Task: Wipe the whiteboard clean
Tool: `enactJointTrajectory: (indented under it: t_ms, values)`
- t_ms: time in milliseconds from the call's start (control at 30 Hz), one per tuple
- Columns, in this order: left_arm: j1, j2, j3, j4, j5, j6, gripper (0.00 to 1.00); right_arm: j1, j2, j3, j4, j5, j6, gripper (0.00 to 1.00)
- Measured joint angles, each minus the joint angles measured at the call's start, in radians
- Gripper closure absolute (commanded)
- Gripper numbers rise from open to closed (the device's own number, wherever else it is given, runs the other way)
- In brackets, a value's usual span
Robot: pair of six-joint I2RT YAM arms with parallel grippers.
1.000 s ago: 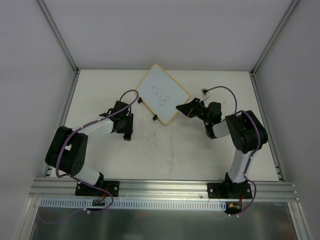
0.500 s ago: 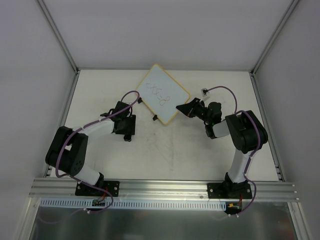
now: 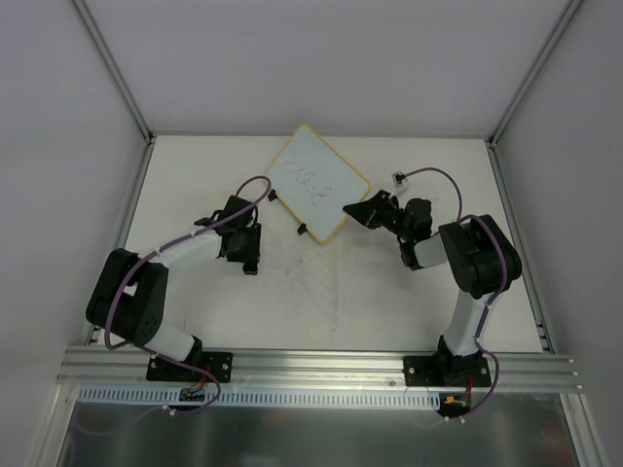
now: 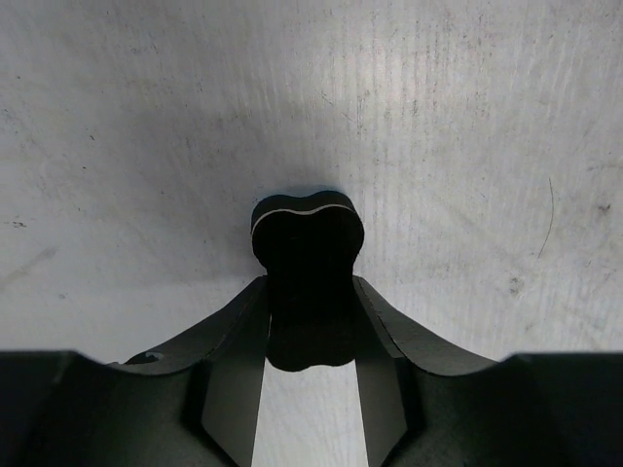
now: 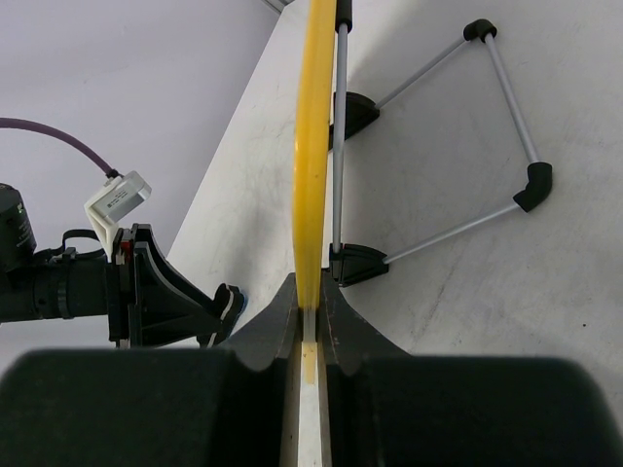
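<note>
- The whiteboard (image 3: 316, 192) sits at the far centre of the table (image 3: 389, 292), between the two arms. It is turned so that one corner points toward the back wall.
- Its white face carries a short line of red scribbles (image 3: 311, 182) across the middle.
- A thin yellow frame runs around the board. Two small black clips (image 3: 302, 230) sit on the edge facing the left arm.
- The right gripper (image 5: 310, 292) is pinching the board's edge on the side nearest the right arm. The fingers (image 5: 341, 321) are pressed against both faces of the yellow frame.
- In the right wrist view the board is seen edge-on as a narrow yellow strip running straight away from the claw.
- A bent wire stand (image 5: 533, 183) with black corner pieces extends from the board's back, attached at the clips. How steeply the board leans cannot be determined.
- The left gripper (image 4: 310, 287) is to the left of the board, near it but not touching, and low over bare table.
- The left claw is closed on a small black eraser (image 4: 307, 229), with one finger against each side. The eraser's lobed front end projects beyond the fingertips.
- The table under the left claw is pale, with fine scratches and grey smudges.
</note>
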Motion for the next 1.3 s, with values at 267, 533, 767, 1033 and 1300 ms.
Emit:
enactJointTrajectory:
  t_ms: [267,533,767,1033,1300]
  values:
    - [0.0,0.026,0.04,-0.031,-0.006,0.0,0.53,-0.004,0.0,0.0,0.0,-0.007,0.004,1.0]
    - [0.0,0.084,0.074,-0.054,-0.024,0.001,0.55,-0.009,0.0,0.0,0.0,-0.014,0.007,1.0]
    - [0.0,0.087,0.078,-0.056,-0.023,0.009,0.95,-0.011,0.0,0.0,0.0,-0.015,0.009,1.0]
    - [0.0,0.087,0.089,-0.069,-0.022,0.011,1.0,-0.016,0.0,0.0,0.0,-0.023,0.015,1.0]
    - [0.0,0.084,0.33,-0.089,0.005,0.055,1.0,-0.04,0.0,0.0,0.0,-0.062,0.03,1.0]
